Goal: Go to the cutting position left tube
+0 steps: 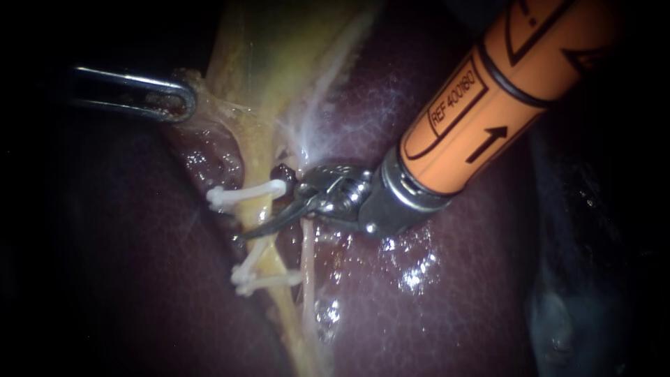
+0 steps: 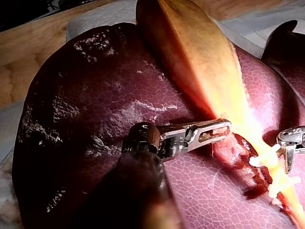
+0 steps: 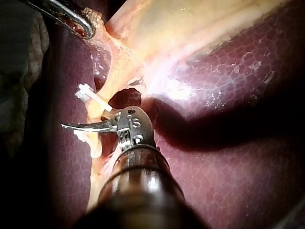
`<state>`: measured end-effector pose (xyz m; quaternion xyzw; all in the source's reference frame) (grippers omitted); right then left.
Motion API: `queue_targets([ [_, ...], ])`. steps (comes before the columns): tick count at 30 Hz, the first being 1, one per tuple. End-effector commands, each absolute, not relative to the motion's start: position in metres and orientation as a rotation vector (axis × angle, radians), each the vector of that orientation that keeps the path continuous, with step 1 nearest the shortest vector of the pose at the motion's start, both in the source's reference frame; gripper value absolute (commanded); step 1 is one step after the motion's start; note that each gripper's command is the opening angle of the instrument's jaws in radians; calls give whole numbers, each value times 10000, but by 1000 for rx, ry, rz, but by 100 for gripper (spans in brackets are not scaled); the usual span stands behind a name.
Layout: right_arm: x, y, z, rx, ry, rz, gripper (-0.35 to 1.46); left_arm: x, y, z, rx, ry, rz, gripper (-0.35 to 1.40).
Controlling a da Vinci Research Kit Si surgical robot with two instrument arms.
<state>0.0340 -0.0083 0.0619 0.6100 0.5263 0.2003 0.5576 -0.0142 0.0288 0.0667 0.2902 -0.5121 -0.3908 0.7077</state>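
Note:
The left tube (image 1: 255,211) runs down from the yellowish gallbladder (image 1: 279,56). One white clip (image 1: 244,194) sits higher on it and two more clips (image 1: 259,279) lower. My right instrument (image 1: 251,232) comes in on an orange shaft. Its curved blades are open around the left tube between the upper clip and the lower pair, tip just past the tube. In the right wrist view the blades (image 3: 66,125) show apart, one over the tube and the other going behind it. My left instrument (image 1: 174,101) is shut on gallbladder tissue at the upper left, holding it taut.
A thinner right tube (image 1: 307,258) runs down beside the left one, under the right instrument's wrist. Dark red liver (image 1: 433,300) lies all around. In the left wrist view the liver rests on white cloth (image 2: 86,24) over a wooden board.

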Motion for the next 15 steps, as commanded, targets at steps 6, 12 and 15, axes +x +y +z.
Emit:
queue_targets([
  [6, 340, -86, 621, 1443, 1238, 474, 127, -142, 288, 667, 644, -1137, -868, -35],
  [12, 328, -85, 622, 1419, 1162, 457, 122, -142, 288, 667, 644, -1137, -868, -35],
  [15, 322, -82, 627, 1403, 1133, 452, 122, -143, 287, 667, 644, -1137, -868, -35],
])
